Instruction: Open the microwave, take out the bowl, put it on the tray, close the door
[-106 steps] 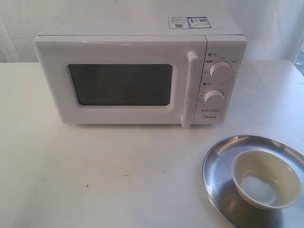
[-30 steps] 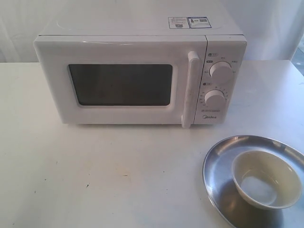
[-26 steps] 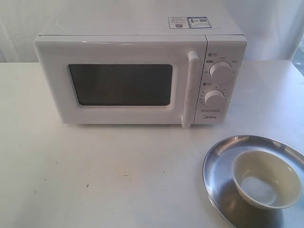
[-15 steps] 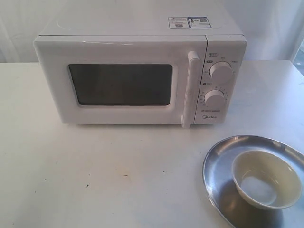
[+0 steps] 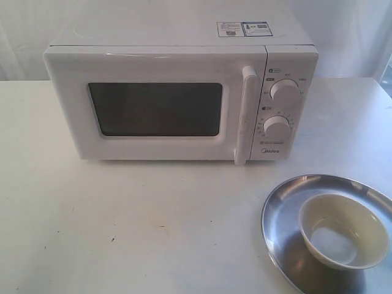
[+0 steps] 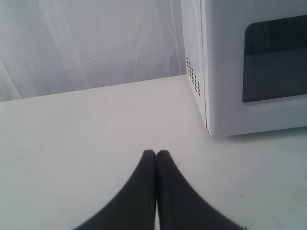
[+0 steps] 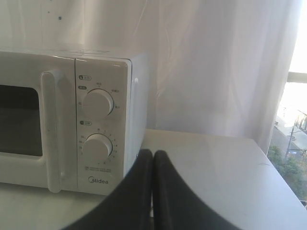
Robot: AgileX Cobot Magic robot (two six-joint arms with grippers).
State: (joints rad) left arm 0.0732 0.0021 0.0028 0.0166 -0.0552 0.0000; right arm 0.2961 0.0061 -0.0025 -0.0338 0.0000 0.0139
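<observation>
The white Midea microwave (image 5: pixel 177 98) stands at the back of the table, its door (image 5: pixel 153 107) shut flat, dark window and white bar handle (image 5: pixel 245 113) facing front. The cream bowl (image 5: pixel 343 231) sits upright inside the steel tray (image 5: pixel 282 214) at the front right. Neither arm shows in the exterior view. My left gripper (image 6: pixel 156 153) is shut and empty, well above the table off the microwave's (image 6: pixel 249 67) left side. My right gripper (image 7: pixel 152 153) is shut and empty, off the microwave's (image 7: pixel 67 120) right front corner near the knobs (image 7: pixel 97 103).
The white table (image 5: pixel 153 226) carries only the microwave and tray. A white curtain (image 7: pixel 211 62) hangs behind. The table's right edge (image 7: pixel 268 163) lies near a bright window.
</observation>
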